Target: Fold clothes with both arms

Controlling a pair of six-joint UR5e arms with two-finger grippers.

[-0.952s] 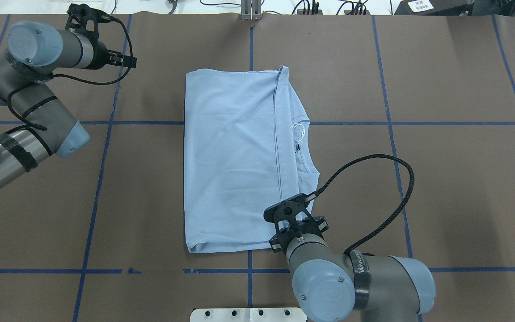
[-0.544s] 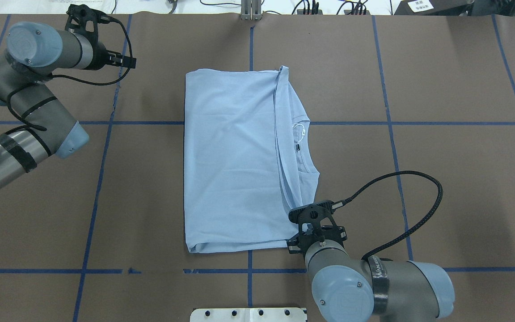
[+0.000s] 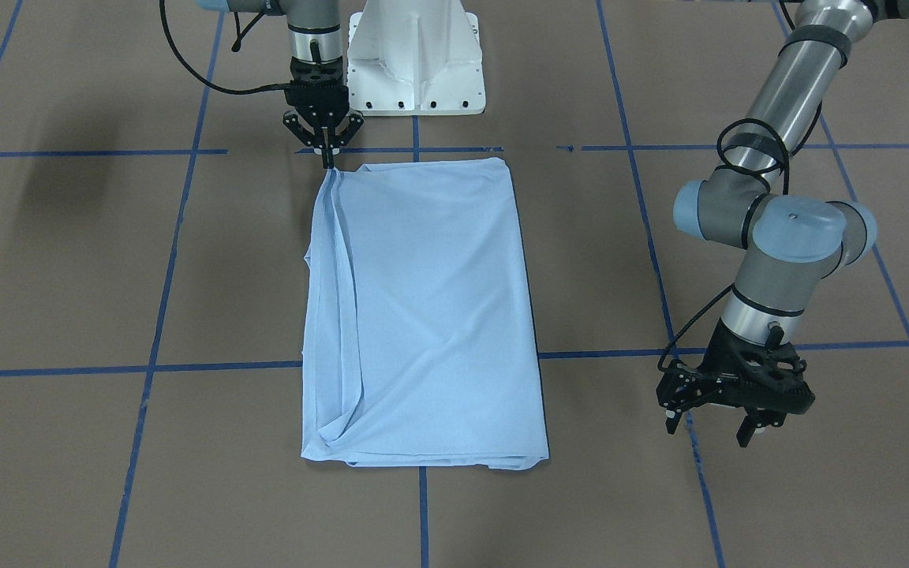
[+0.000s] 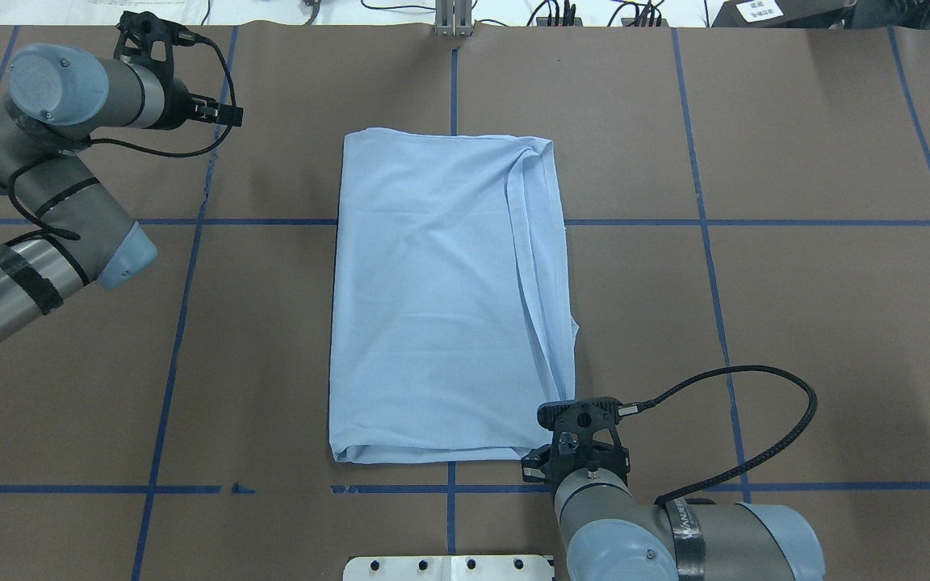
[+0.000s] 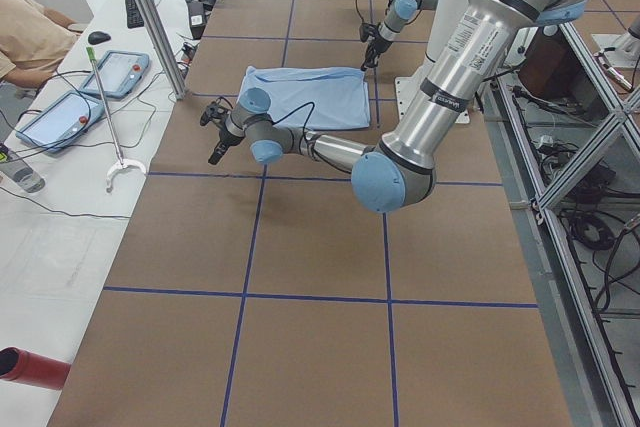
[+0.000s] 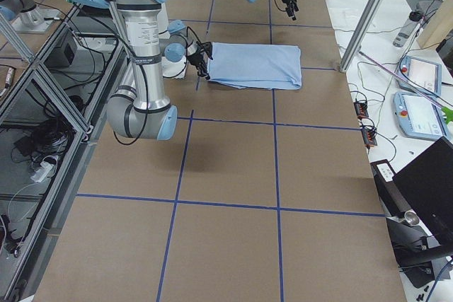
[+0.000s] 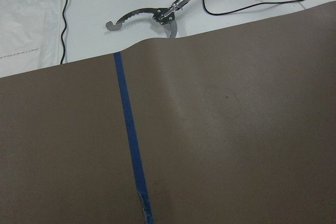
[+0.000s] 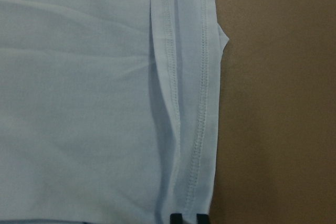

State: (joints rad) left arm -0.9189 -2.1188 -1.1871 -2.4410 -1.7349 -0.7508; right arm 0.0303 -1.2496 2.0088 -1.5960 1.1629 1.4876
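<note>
T-shirt [image 4: 433, 298] at centre of worktop [image 4: 796, 339], folded lengthwise into tall rectangle, layered edges along 3 o'clock side in overhead view. Right gripper [image 3: 328, 162] at T-shirt's 5 o'clock corner, fingers [image 8: 176, 217] nearly together, seemingly pinching hem. Left gripper [image 3: 708, 430] well apart at 10 o'clock, fingers apart, holding nothing. Step, likely: finishing lengthwise fold. Next: release corner, then both grippers take short edge for crosswise fold, lifting evenly.
</note>
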